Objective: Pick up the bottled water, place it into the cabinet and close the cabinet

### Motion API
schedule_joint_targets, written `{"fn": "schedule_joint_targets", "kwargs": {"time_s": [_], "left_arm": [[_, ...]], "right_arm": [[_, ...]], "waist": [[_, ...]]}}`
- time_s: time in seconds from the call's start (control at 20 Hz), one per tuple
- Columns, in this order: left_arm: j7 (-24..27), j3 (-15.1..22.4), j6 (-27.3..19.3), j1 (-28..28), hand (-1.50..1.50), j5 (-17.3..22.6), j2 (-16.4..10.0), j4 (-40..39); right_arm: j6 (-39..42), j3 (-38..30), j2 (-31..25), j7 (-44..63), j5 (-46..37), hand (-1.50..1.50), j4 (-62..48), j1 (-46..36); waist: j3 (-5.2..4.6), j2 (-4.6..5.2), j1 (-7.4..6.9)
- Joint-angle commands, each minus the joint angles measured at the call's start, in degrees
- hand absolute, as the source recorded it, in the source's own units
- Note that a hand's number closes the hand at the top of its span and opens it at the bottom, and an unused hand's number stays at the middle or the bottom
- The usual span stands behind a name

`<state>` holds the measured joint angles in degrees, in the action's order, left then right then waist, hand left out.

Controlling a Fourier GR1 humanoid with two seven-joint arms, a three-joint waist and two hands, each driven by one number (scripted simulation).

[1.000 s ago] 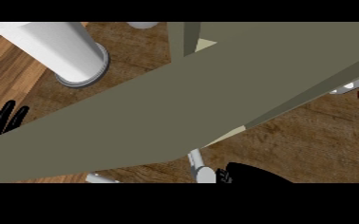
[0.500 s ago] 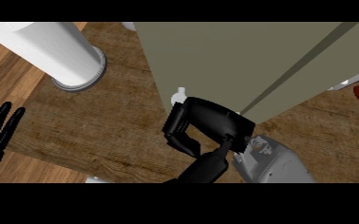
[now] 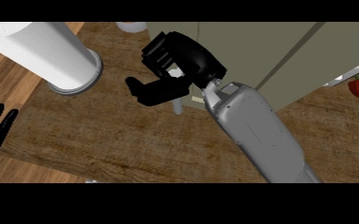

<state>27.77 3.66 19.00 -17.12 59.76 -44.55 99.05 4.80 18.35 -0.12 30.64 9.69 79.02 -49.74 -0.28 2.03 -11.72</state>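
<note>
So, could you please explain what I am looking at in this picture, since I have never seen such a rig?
There is one view, taken as from the robot's head, looking steeply down at a wooden counter. The grey forearm coming in from below ends in the black right hand, which is at the edge of the grey-green cabinet. I cannot tell whether it holds anything. The left hand rests open at the view's left edge. A tall white cylinder stands on the counter. The bottled water is not visible.

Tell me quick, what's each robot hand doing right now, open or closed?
Left robot hand: open, holding nothing, at the left edge.
Right robot hand: open, just above the cabinet handle.
</note>
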Motion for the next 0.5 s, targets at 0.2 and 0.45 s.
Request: {"fn": "schedule_joint_targets", "kwargs": {"time_s": [0.2, 0.45], "left_arm": [[1.0, -1.5, 1.7, -1.2, -1.5, 0.1, 0.2, -1.7], [1.0, -1.4, 2.4, -2.5, -1.5, 0.8, 0.3, 0.6]], "right_arm": [[-11.1, -4.8, 0.1, -6.1, 0.4, 1.5, -15.5, -12.3], [-16.0, -6.8, 0.1, -7.2, 5.1, -1.5, -16.9, -11.6]], "waist": [[0.02, 0.15, 1.47], [0.17, 0.13, 1.54]]}}
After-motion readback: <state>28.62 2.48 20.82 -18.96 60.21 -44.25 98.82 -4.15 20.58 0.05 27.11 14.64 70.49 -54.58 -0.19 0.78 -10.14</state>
